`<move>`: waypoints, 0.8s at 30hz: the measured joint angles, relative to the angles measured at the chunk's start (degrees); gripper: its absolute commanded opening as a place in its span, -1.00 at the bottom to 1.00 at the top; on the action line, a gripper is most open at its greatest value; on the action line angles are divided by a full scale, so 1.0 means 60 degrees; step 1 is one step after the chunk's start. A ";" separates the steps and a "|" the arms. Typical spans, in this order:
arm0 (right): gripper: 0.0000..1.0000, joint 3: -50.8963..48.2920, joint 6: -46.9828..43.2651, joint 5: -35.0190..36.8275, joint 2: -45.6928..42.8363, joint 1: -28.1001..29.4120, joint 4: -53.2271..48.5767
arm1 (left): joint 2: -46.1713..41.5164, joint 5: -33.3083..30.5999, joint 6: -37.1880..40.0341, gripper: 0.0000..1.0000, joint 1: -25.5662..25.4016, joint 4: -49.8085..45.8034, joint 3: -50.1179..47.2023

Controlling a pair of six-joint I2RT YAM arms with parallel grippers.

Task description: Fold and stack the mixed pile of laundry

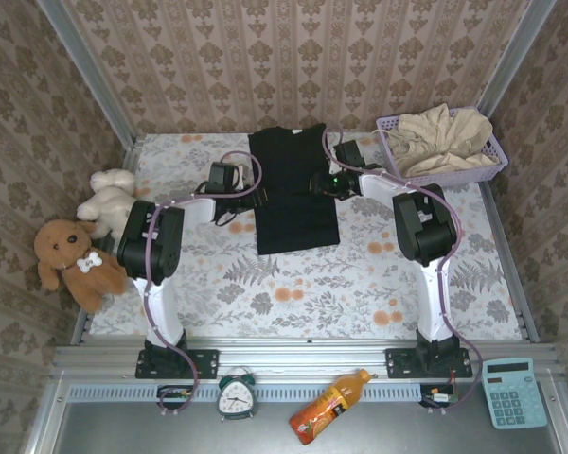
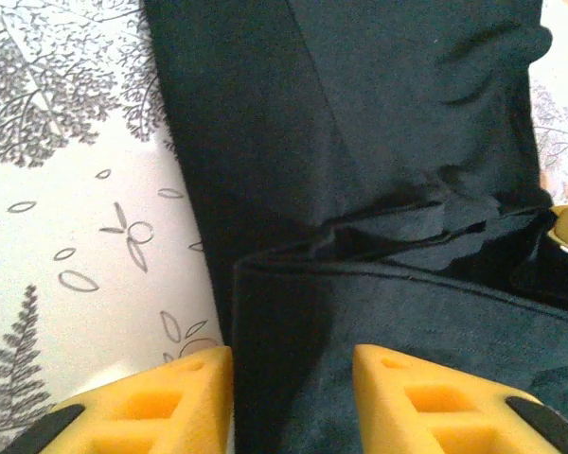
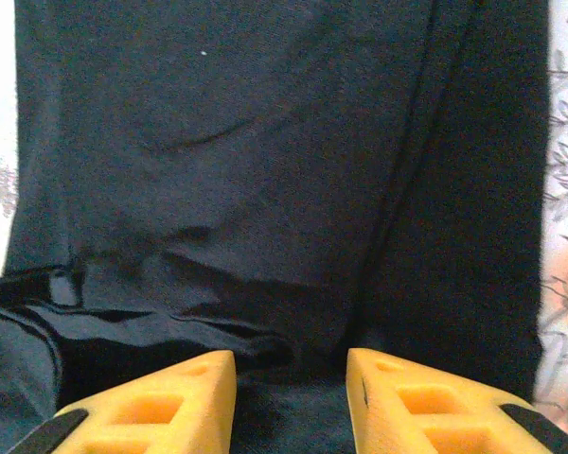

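At the back right corner of the table (image 1: 360, 284) sits a lavender mesh basket (image 1: 454, 177). A crumpled beige garment (image 1: 435, 137) is heaped in it and rises above the rim. The basket's near left corner is just beside the right arm's elbow.

On the metal shelf below the arm bases lie a small alarm clock (image 1: 236, 395), an orange bottle (image 1: 327, 407) on its side and a pale blue calculator (image 1: 514, 392). The bottle's label and the calculator keys are too small to read. The black T-shirt (image 1: 293, 199) shows one tiny pale speck in the right wrist view, and no lettering can be made out.

That shirt lies flat at the middle back of the table, folded into a long narrow panel. Its collar is toward the far wall and its hem faces the arms. The left gripper (image 1: 249, 183) is at its left edge and the right gripper (image 1: 315, 182) at its right edge, facing each other across the cloth. In the left wrist view the yellow fingers (image 2: 142, 402) stand parted astride a doubled fold of the shirt (image 2: 360, 113). In the right wrist view the fingers (image 3: 435, 402) are likewise apart over dark cloth (image 3: 246, 142). Neither pair is clenched on it.

An open stretch of floral tablecloth runs from the shirt's hem to the near rail. A white plush toy (image 1: 109, 199) and a brown one (image 1: 71, 260) crowd the left edge, and papered walls close in the other sides.
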 measured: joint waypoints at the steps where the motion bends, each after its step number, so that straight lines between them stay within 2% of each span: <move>1: -0.76 0.0000 0.0069 -0.0066 0.0022 0.0000 0.0044 | 0.0000 0.0033 0.0004 -0.52 0.0000 0.0044 0.0004; 2: -1.00 0.0011 0.0131 -0.0131 0.0051 0.0000 0.0073 | 0.0000 0.0062 0.0011 -0.63 0.0000 0.0076 0.0004; 5: -1.00 0.0011 0.0255 -0.0233 0.0098 -0.0004 0.0117 | 0.0000 0.0146 0.0033 -1.00 0.0000 0.0138 0.0004; 10: -1.00 -0.0200 0.0361 -0.0219 -0.0069 -0.0066 0.0193 | -0.0036 0.0251 0.0007 -1.00 0.0000 0.0138 0.0004; 16: -1.00 -0.1027 0.0357 0.0011 -0.1286 -0.0149 0.0091 | -0.0761 0.0433 0.0011 -1.00 -0.0004 0.0066 -0.0025; 20: -0.98 -0.1220 0.0353 0.0168 -0.2109 -0.0244 0.0127 | -0.1053 0.0623 0.0080 -0.88 -0.0011 0.0058 0.0055; 21: -0.81 -0.1213 0.0353 0.0171 -0.2164 -0.0266 0.0153 | -0.1038 0.0641 0.0106 -0.80 -0.0011 0.0047 0.0087; 22: -0.45 -0.1188 0.0353 0.0157 -0.2175 -0.0284 0.0175 | -0.1016 0.0648 0.0131 -0.71 -0.0011 0.0022 0.0113; 24: -0.11 -0.1184 0.0361 0.0142 -0.2069 -0.0299 0.0189 | -0.0940 0.0630 0.0127 -0.52 -0.0007 -0.0011 0.0131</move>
